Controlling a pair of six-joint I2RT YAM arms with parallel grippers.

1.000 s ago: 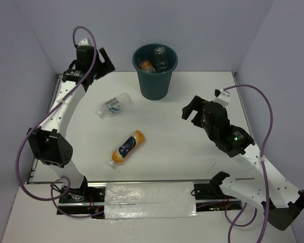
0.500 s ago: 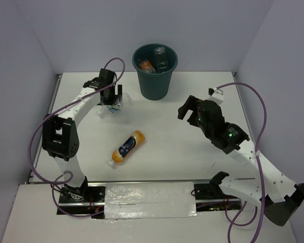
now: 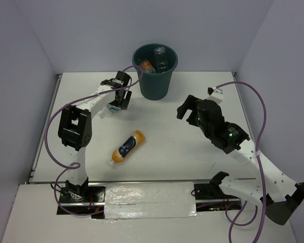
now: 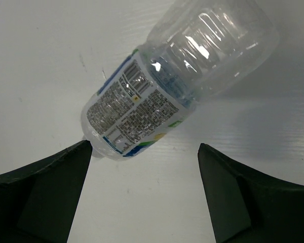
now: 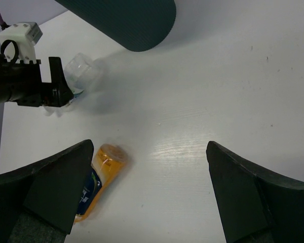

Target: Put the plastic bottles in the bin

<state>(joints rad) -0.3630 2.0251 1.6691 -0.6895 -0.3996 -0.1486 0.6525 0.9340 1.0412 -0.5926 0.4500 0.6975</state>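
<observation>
White tabletop (image 3: 192,96) looks slick, so the left gripper (image 4: 144,152), spread wide and empty over the clear crinkled plastic bottle (image 4: 182,76), may pinch off-centre and squirt it away.

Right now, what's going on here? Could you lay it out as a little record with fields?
Bin: dark teal bin, upright at the far side of the table
Inside bin: small orange bottle, clear bottle
On table: clear labelled bottle, orange bottle with blue label, both lying down
Left gripper: open, over the clear labelled bottle
Right gripper: open, empty, hovering
</observation>
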